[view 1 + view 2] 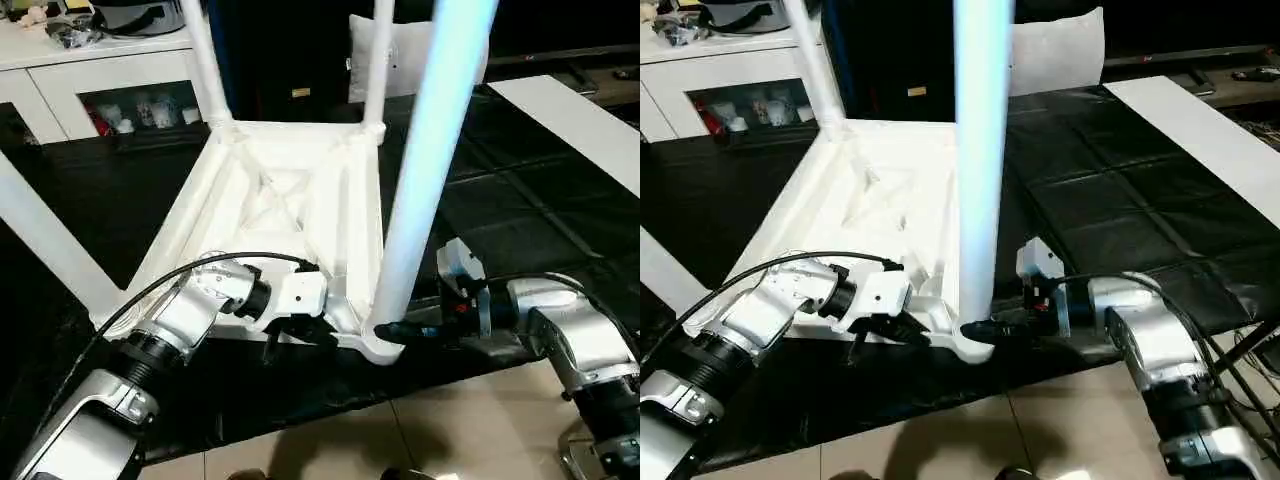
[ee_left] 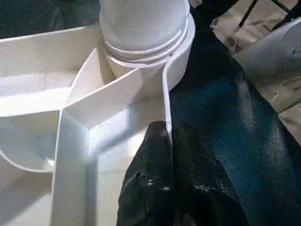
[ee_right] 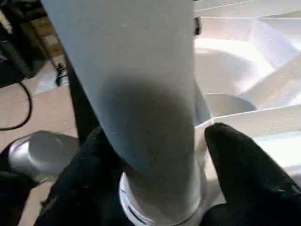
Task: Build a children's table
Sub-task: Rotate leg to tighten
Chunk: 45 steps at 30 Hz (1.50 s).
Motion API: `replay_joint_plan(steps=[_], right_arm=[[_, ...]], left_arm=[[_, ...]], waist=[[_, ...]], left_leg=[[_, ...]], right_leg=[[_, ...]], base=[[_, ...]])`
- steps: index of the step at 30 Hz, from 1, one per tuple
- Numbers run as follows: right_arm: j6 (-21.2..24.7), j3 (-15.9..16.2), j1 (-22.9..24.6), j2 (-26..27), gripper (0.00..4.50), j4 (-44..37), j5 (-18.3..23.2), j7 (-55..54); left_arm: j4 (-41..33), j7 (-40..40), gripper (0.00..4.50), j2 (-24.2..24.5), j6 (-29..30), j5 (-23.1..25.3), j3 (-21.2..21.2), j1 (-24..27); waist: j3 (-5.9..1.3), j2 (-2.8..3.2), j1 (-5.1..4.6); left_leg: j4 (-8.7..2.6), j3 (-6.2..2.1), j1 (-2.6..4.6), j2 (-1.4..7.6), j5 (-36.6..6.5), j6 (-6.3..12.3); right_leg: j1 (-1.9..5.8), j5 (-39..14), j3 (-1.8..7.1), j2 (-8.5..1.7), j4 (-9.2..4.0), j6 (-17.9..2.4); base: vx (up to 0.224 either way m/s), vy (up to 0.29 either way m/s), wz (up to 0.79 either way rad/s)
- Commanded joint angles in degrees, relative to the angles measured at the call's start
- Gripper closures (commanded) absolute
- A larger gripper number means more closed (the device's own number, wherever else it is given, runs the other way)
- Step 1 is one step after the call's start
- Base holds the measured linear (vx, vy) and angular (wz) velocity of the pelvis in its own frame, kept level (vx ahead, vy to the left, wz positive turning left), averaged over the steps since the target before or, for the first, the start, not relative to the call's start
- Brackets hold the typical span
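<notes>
The children's table lies upside down on a black mat, its white ribbed top (image 1: pixel 290 190) facing up. Legs stand in the far sockets (image 1: pixel 205 60) (image 1: pixel 378 60) and at the near left corner (image 1: pixel 50 240). A thick white leg (image 1: pixel 425 170) rises from the near right corner socket. My left gripper (image 1: pixel 300 338) is shut on the top's thin rim wall (image 2: pixel 165 94) just beside that socket. My right gripper (image 3: pixel 155 136) reaches in from the right, its black fingers (image 3: pixel 244 165) hugging both sides of that leg's base.
The black mat (image 1: pixel 500 200) ends just in front of the table top, where tiled floor (image 1: pixel 450 420) begins. A white cabinet (image 1: pixel 90 70) stands at the back left, a white cushion (image 1: pixel 1055 50) behind the table, and a long white board (image 1: pixel 580 120) lies at the right.
</notes>
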Motion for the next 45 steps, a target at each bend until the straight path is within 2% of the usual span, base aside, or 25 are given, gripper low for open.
replay_joint_plan(steps=[1,4,12,16,18,20,21,23,25,26,27,28,29,31,32,33,34,35,36,38,39,41,42,44,45], right_arm=[[0.2,0.72,-0.9,-0.3,1.7,0.49,0.41,1.15],[0.56,1.12,-1.3,-0.31,2.07,0.85,0.69,2.1],[1.38,1.26,-1.21,-0.27,2.45,0.43,1.18,2.79],[2.95,-0.64,-0.47,1.87,2.48,-1.06,2.88,-0.77],[4.58,-1.22,-0.26,3.55,2.48,-1.59,2.01,-5.51],[5.65,-1.54,-0.29,5.64,2.49,-1.54,0.17,-11.27],[6.4,-2.02,-0.74,7.45,2.49,-0.86,-1.42,-16.2],[8.76,-3.17,-1.63,10.19,2.49,0.27,-2.84,-23.07],[10.69,-4.25,-2.69,12.56,2.5,1.57,-3.99,-28.98],[11.09,-4.48,-2.91,13.05,2.5,1.84,-4.23,-30.22],[11.09,-4.48,-2.91,13.05,2.5,1.84,-4.23,-30.22],[12.9,-6.28,-4.82,16.83,2.5,4.06,-5.49,-38.53],[13.39,-6.78,-5.4,17.98,2.51,4.64,-5.87,-40.99],[12.46,-8.13,-7.28,20.88,2.51,7.38,-6.69,-47.14],[12.15,-8.89,-8.17,22.05,2.51,8.92,-6.63,-49.5],[12.15,-8.89,-8.17,22.05,2.51,8.92,-6.63,-49.5],[12.22,-9.56,-8.72,23.02,2.51,9.78,-6.76,-51.32],[11.92,-9.93,-9.11,23.58,2.51,10.45,-6.78,-52.36],[10.08,-10.83,-10.37,25.47,2.16,12.67,-6.61,-54.71],[6.41,-11.12,-11.22,26.85,1.81,14.39,-6.09,-54.42],[6.24,-11.12,-11.26,26.9,1.81,14.47,-6.11,-54.43],[4.47,-11.25,-11.09,26.98,1.75,14.48,-6.07,-53.18],[4.31,-11.38,-10.8,26.83,1.75,13.88,-6.07,-52.63],[3.23,-10.95,-10.03,26.06,1.44,12.59,-6.11,-50.69],[2.76,-10.64,-9.61,25.57,1.38,11.99,-6.12,-49.73]], left_arm=[[-0.91,-3.03,4.5,-0.1,-1.97,-0.76,-1.93,-0.42],[-0.59,-3.52,4.5,0.04,-2.34,-0.8,-1.84,-0.46],[-0.36,-3.52,4.5,-0.11,-1.9,-0.93,-1.57,-0.48],[-0.75,-2.07,4.5,-1.79,2.12,-2.42,0.01,-0.6],[-0.82,0.29,4.5,-2.95,4.79,-1.99,0.45,-0.94],[-0.41,4.24,4.5,-4.79,7.46,-1.04,1.02,-1.51],[0.12,7.3,4.5,-6.23,8.86,-0.2,1.34,-1.94],[0.72,11.07,4.5,-8.24,11.22,0.52,1.89,-2.58],[0.97,14.01,4.5,-9.89,14.07,1.07,2.3,-3.24],[1.0,14.59,4.5,-10.23,14.69,1.18,2.39,-3.37],[1.0,14.59,4.5,-10.23,14.69,1.18,2.39,-3.37],[2.22,18.73,4.5,-12.68,17.99,2.13,2.94,-4.84],[2.6,19.94,4.5,-13.41,18.87,2.45,3.11,-5.3],[3.83,23.69,4.5,-15.42,20.58,3.18,3.89,-6.43],[4.45,25.44,4.5,-16.22,20.96,3.39,4.35,-6.88],[4.45,25.44,4.5,-16.22,20.96,3.39,4.35,-6.88],[4.86,26.71,4.5,-16.89,21.34,3.72,4.76,-7.16],[5.16,27.38,4.5,-17.2,21.4,3.93,4.92,-7.36],[6.15,29.98,4.5,-18.16,21.48,4.74,5.29,-8.0],[6.6,31.74,4.5,-18.75,21.68,5.25,5.4,-8.35],[6.61,31.81,4.5,-18.78,21.7,5.27,5.4,-8.37],[6.16,31.63,4.5,-18.36,21.63,5.43,5.34,-8.25],[6.05,31.46,4.5,-18.03,21.62,5.49,5.39,-8.19],[6.21,30.8,4.5,-17.29,21.11,5.63,5.29,-8.14],[6.36,30.57,4.5,-16.91,20.83,5.74,5.21,-8.11]], waist=[[-4.47,-1.11,-0.16],[-4.46,-1.3,-0.06],[-4.51,-1.31,0.11],[-4.4,-1.4,0.1],[-4.32,-1.4,0.01],[-3.99,-1.5,-0.54],[-3.86,-1.59,-0.95],[-3.74,-1.6,-2.16],[-3.7,-1.59,-3.43],[-3.82,-1.36,-3.82],[-3.83,-1.42,-4.77],[-3.82,-1.19,-4.99],[-3.69,-1.15,-5.94],[-3.84,-0.76,-7.38],[-3.86,-0.33,-7.68],[-3.9,-0.51,-8.46],[-4.1,-0.34,-8.42],[-4.1,-0.39,-8.8],[-4.22,-0.72,-9.06],[-4.37,-0.7,-9.15],[-4.44,-1.02,-9.03],[-4.63,-1.34,-8.33],[-4.7,-1.28,-7.76],[-4.91,-0.97,-6.84],[-4.96,-1.07,-6.57]], left_leg=[[-4.19,0.9,-0.55,1.03,-8.87,5.48],[-4.19,0.96,-0.64,1.0,-8.61,5.47],[-4.14,1.02,-0.6,0.97,-7.94,5.39],[-4.16,1.11,-0.65,0.89,-7.84,5.32],[-4.2,1.1,-0.61,0.85,-8.35,5.09],[-4.21,1.08,-0.45,0.5,-9.62,3.68],[-3.97,1.16,-0.25,0.07,-11.07,3.02],[-3.77,0.83,-0.6,-0.33,-12.57,2.09],[-3.55,0.55,-0.94,-0.5,-14.45,2.11],[-3.5,0.43,-0.88,-0.48,-14.88,2.14],[-3.46,0.22,-1.25,-0.52,-15.52,2.43],[-3.43,0.2,-1.12,-0.57,-15.8,2.59],[-3.27,0.27,-1.01,-0.71,-16.39,2.67],[-2.94,-0.07,-0.65,-0.66,-18.44,2.42],[-3.05,-0.23,-0.67,-0.51,-18.81,2.59],[-3.38,-0.6,-1.32,-0.28,-19.35,2.87],[-3.43,-0.66,-1.19,-0.18,-19.17,3.08],[-3.64,-0.78,-1.33,-0.05,-18.95,3.52],[-3.74,-0.85,-1.79,0.03,-17.92,3.73],[-3.72,-0.8,-1.73,0.04,-16.78,4.03],[-3.72,-0.66,-1.97,0.04,-15.05,4.72],[-3.49,-0.24,-1.73,-0.01,-11.99,5.67],[-3.51,-0.28,-2.06,0.12,-9.5,6.45],[-3.23,-0.19,-2.06,0.22,-5.69,7.77],[-3.15,-0.13,-2.08,0.18,-5.09,8.15]], right_leg=[[3.95,-21.05,3.09,-1.67,-3.25,-8.42],[3.99,-21.31,3.15,-1.63,-3.23,-8.24],[3.93,-21.66,3.2,-1.59,-3.26,-7.97],[3.92,-22.29,3.21,-1.52,-3.39,-7.81],[3.88,-23.44,3.15,-1.52,-3.55,-7.31],[3.62,-27.22,2.91,-1.37,-4.06,-5.74],[3.43,-30.96,2.53,-1.35,-4.74,-4.17],[3.53,-35.31,1.7,-1.33,-5.48,-1.28],[3.62,-36.72,1.08,-1.23,-5.93,0.28],[3.66,-36.65,0.94,-1.34,-6.03,0.37],[3.89,-36.35,0.54,-1.25,-6.26,0.79],[3.83,-36.24,0.46,-1.22,-6.49,0.91],[3.44,-36.43,0.17,-1.08,-6.79,0.66],[3.54,-36.86,-1.05,-1.22,-7.32,1.22],[3.68,-36.15,-1.14,-1.37,-7.34,0.99],[4.26,-34.06,-1.23,-1.39,-7.22,0.62],[4.31,-32.87,-0.99,-1.53,-7.11,0.17],[4.23,-30.9,-0.62,-1.68,-6.74,-1.25],[4.32,-29.27,-0.33,-1.88,-6.16,-2.59],[4.38,-27.29,0.02,-2.02,-5.89,-4.08],[4.46,-25.58,0.38,-2.17,-5.52,-5.26],[4.18,-22.88,1.03,-2.05,-5.0,-7.29],[4.45,-20.59,1.4,-2.05,-4.25,-8.3],[4.47,-15.34,1.86,-1.93,-3.31,-10.16],[4.49,-14.44,1.92,-1.91,-3.19,-10.4]], base=[[0.0,0.0,0.0],[0.0,0.0,0.0],[0.0,0.0,0.0],[0.0,0.0,0.0],[0.0,0.0,0.0],[0.0,0.0,0.0],[0.0,0.0,0.0],[0.0,0.0,0.0],[0.0,0.0,0.0],[0.0,0.0,0.0],[0.0,0.0,0.0],[0.0,0.0,0.0],[0.0,0.0,0.0],[0.0,0.0,0.0],[0.0,0.0,0.0],[0.0,0.0,0.0],[0.0,0.0,0.0],[0.0,0.0,0.0],[0.0,0.0,0.0],[0.0,0.0,0.0],[0.0,0.0,0.0],[0.0,0.0,0.0],[0.0,0.0,0.0],[0.0,0.0,0.0],[0.0,0.0,0.0]])
